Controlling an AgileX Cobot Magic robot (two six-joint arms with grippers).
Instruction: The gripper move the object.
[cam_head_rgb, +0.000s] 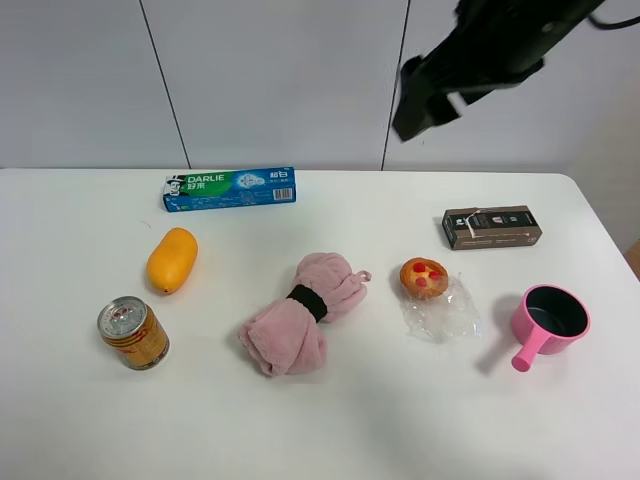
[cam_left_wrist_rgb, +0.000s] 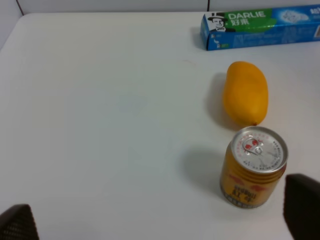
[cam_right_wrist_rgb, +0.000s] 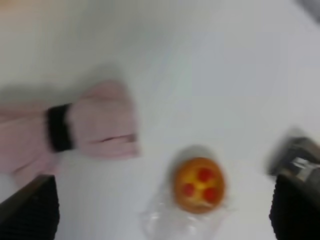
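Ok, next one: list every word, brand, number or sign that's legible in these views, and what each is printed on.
"DARLIE" with a top-hatted face logo: blue and green toothpaste box, readable in the high and left wrist views.
Chinese characters under "DARLIE" and at the box's far end: 好来 and, just legible, 超白.
Red characters on the golden drink can: too blurred to read.
Print on the dark brown box: too small to read.
Right wrist view: blurred, no text.

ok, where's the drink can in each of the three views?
Exterior high: drink can at lower left, upright on the table, below the mango.
Left wrist: drink can at lower right, just beneath the mango.
Right wrist: not in it.
Shared landmark: the mango, with the DARLIE toothpaste box beyond it.
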